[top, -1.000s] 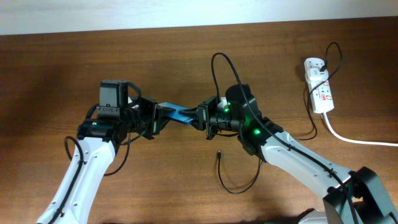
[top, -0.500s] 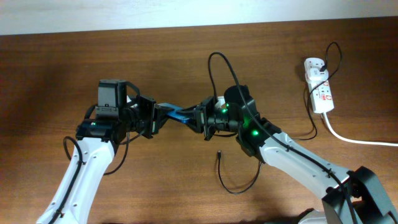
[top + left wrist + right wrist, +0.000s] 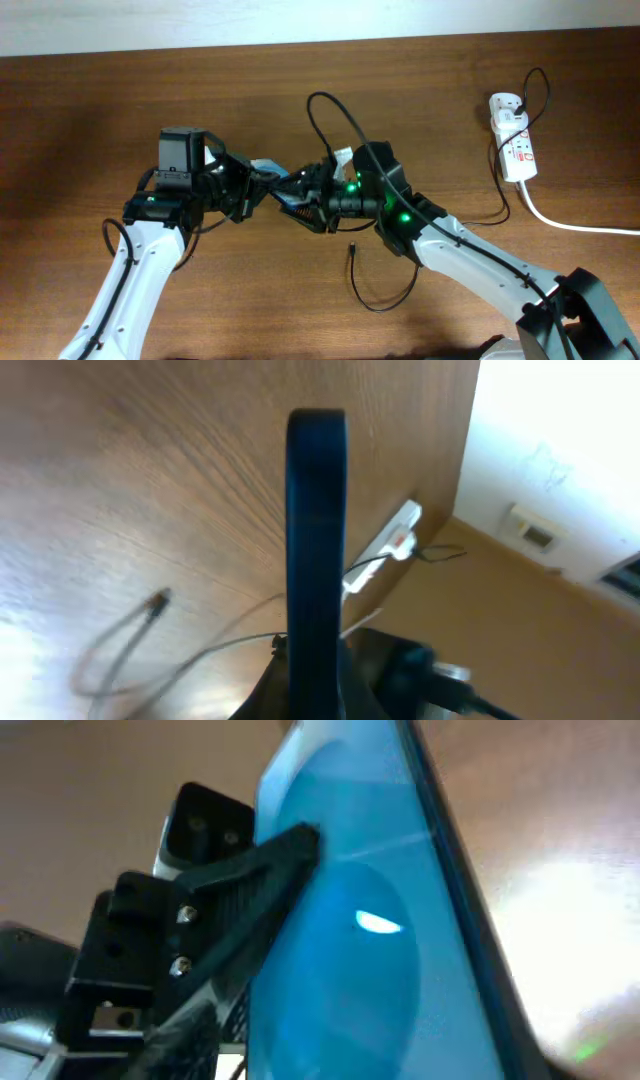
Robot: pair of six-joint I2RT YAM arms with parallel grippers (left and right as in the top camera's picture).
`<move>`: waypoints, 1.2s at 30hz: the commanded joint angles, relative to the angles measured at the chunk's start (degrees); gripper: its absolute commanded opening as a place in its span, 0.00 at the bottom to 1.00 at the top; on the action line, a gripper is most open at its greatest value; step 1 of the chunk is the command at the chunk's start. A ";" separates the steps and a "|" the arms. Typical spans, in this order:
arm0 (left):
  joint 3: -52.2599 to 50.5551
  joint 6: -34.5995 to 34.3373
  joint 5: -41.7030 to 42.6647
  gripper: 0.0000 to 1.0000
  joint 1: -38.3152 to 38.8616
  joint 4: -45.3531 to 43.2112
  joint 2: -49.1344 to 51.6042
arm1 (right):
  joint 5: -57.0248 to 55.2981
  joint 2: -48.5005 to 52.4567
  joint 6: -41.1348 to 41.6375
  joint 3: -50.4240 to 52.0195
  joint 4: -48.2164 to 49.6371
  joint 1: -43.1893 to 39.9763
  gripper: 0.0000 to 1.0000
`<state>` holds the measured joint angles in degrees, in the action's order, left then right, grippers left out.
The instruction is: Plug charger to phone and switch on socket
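Observation:
The phone (image 3: 272,174) hangs above the middle of the table, its blue screen tilted, between the two arms. My left gripper (image 3: 255,185) is shut on its left end. In the left wrist view the phone (image 3: 317,530) shows edge-on as a dark upright bar. My right gripper (image 3: 303,197) sits over the phone's right end with its jaws spread apart. The blue screen (image 3: 380,950) fills the right wrist view, with the left gripper's black finger (image 3: 240,885) against it. The charger's connector tip (image 3: 352,247) lies free on the table below the right gripper. The socket (image 3: 512,150) lies at the far right.
The thin charger cable (image 3: 385,303) curls across the wood in front of the right arm and runs off toward the socket. A thick white cord (image 3: 580,226) leaves the socket to the right edge. A black robot cable (image 3: 325,100) loops above the right wrist.
My right gripper has opened off the phone and shifted slightly toward me. The left gripper has tightened on the phone and stayed in place.

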<state>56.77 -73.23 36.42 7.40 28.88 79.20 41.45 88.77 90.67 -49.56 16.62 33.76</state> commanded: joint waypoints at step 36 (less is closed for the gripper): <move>0.17 3.39 53.70 0.00 -2.27 -46.40 26.77 | -35.10 -11.23 -55.41 -0.70 -65.05 -8.81 0.98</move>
<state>56.42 -69.52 87.26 5.45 -17.06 106.04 7.11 74.26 38.89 -50.06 -48.23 22.65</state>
